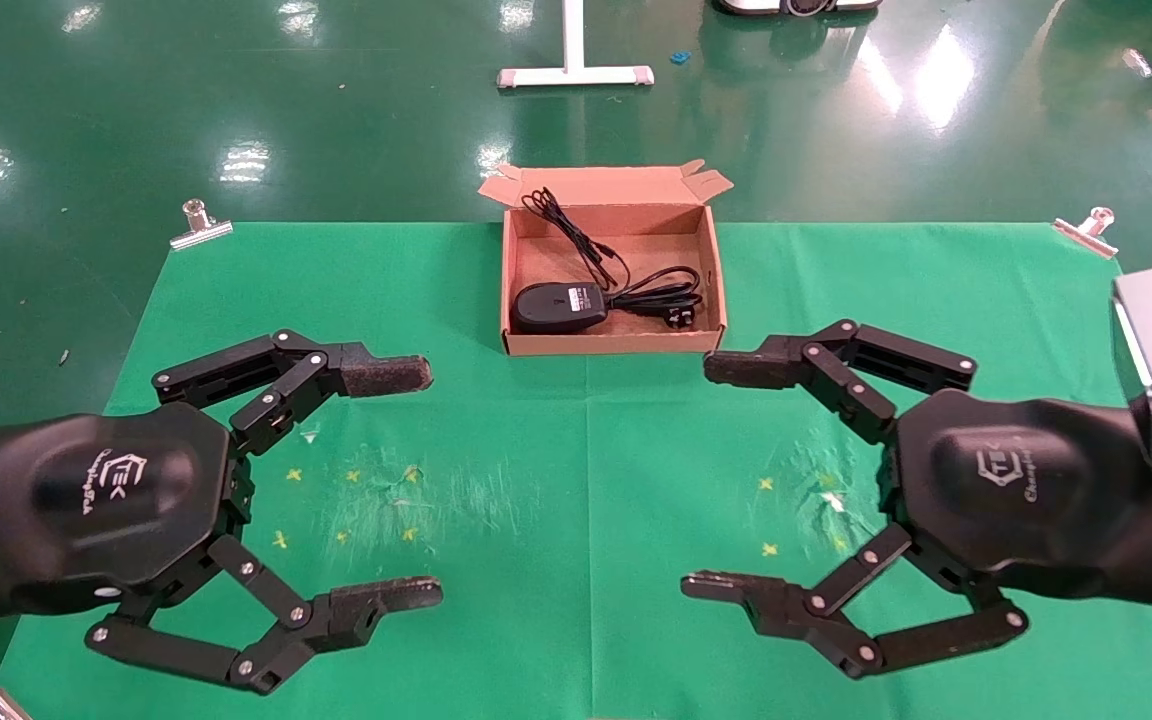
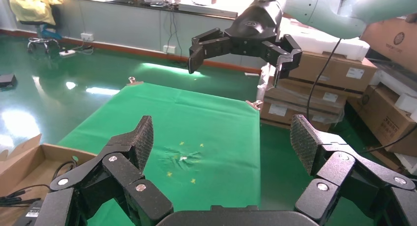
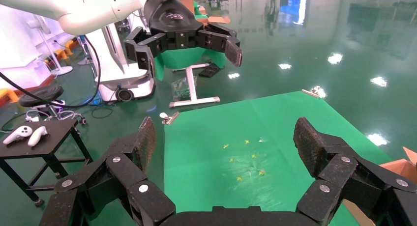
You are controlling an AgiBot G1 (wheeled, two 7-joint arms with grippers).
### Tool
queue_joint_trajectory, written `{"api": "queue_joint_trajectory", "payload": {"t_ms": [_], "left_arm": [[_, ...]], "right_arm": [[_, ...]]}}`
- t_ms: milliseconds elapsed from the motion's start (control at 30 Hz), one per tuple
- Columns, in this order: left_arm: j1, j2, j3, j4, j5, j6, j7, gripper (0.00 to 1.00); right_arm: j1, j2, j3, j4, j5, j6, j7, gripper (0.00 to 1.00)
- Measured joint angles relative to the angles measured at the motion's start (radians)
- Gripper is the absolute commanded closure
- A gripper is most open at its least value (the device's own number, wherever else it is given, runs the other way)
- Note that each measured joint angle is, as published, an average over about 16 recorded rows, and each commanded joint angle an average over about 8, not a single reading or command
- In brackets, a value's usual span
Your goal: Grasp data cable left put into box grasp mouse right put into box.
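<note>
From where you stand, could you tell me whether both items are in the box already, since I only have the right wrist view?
Observer: Yes. In the head view the mouse lies in the box, at its near left.
Operator: And the data cable, please?
Observer: The data cable is coiled beside the mouse, at the near right of the box, plug end nearest the front wall.
Operator: Thank you. Where is my own gripper relative to the box?
Observer: The right gripper hovers open over the green cloth, nearer the robot than the box; the left gripper mirrors it, also open.
</note>
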Motion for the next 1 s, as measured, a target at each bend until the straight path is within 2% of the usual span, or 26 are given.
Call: {"api": "queue_joint_trajectory", "payload": {"t_ms": [1000], "left_arm": [[-0.014,0.008,0.013,0.013,0.019,-0.013,-0.004,0.00]], "right_arm": [[0.000,0.000,0.000,0.000,0.000,0.000,0.000,0.00]]}}
